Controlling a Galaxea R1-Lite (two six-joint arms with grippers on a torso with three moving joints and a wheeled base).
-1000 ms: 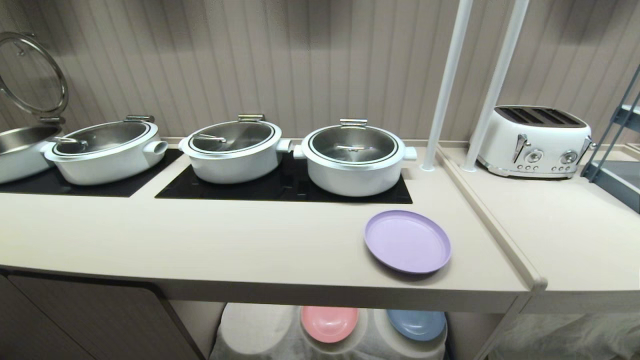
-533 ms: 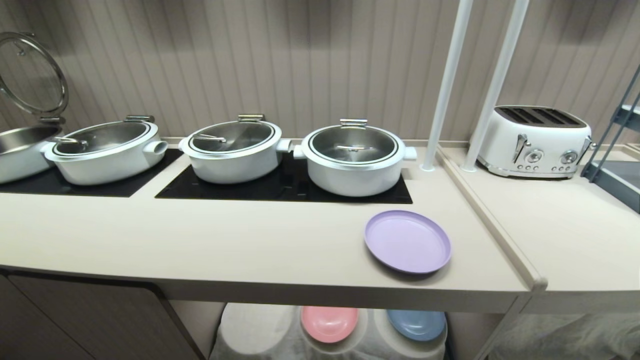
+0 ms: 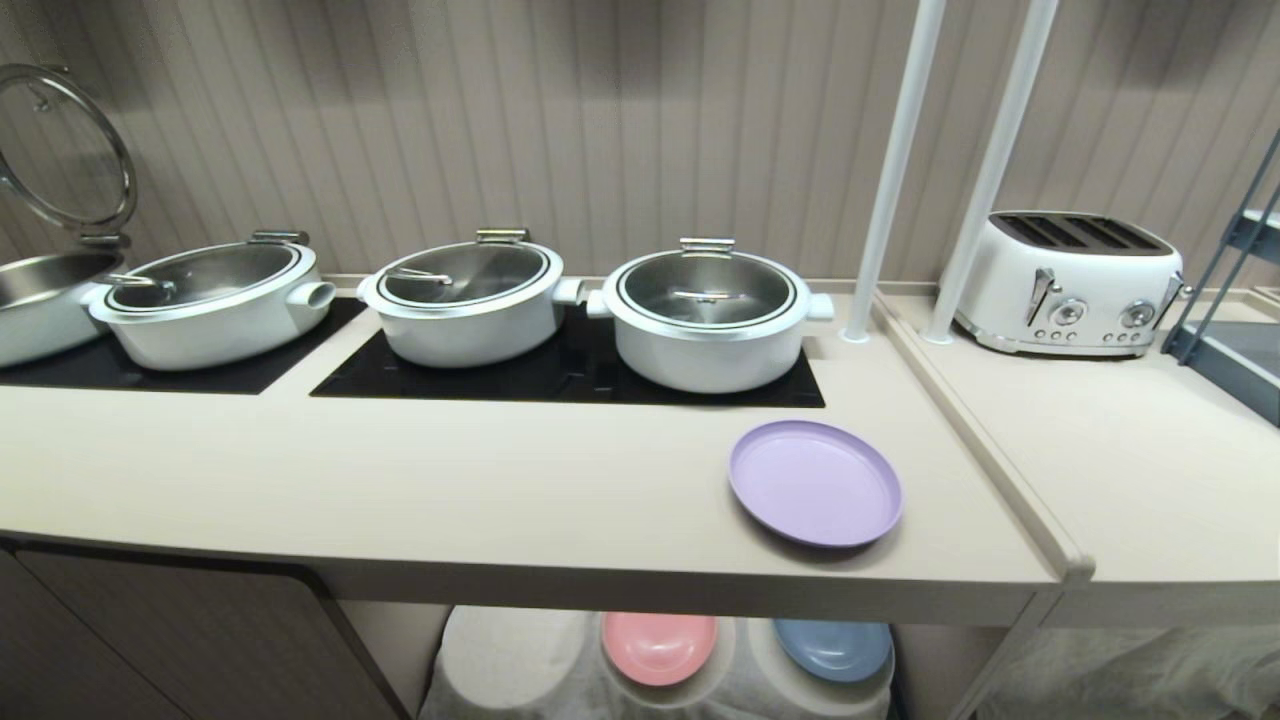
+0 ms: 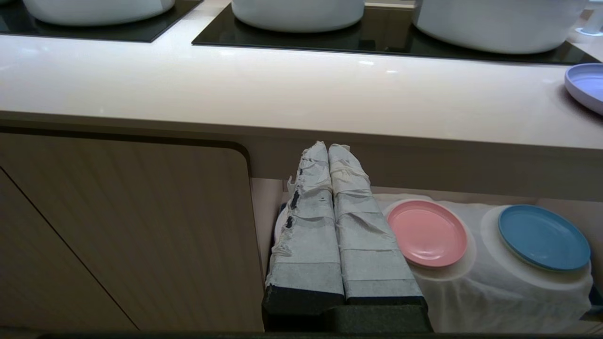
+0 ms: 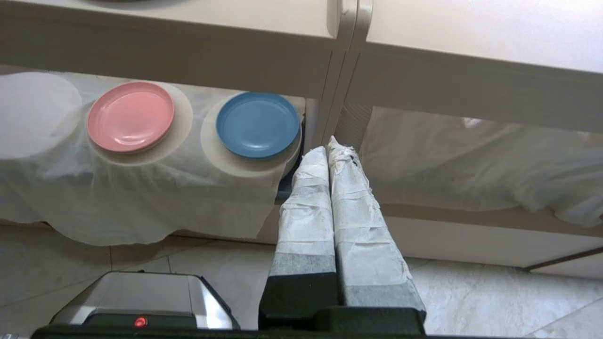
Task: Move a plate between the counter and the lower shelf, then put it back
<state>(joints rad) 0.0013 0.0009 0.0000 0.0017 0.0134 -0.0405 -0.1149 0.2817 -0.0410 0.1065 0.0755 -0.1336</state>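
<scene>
Plate (image 3: 815,483) is sitting flat on the counter (image 3: 500,480), near its right end; left gripper (image 4: 328,147) and right gripper (image 5: 333,142) are hanging below counter level (both with fingers pressed together, gripping nothing).

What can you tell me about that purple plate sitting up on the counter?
The plate is round, shallow and lilac, with a low raised rim and a matte, plastic-like surface. It is empty and lies flat and upright on the counter, near its right end, just in front of the rightmost white pot without touching it. Only the counter touches it; neither gripper is near it.
</scene>
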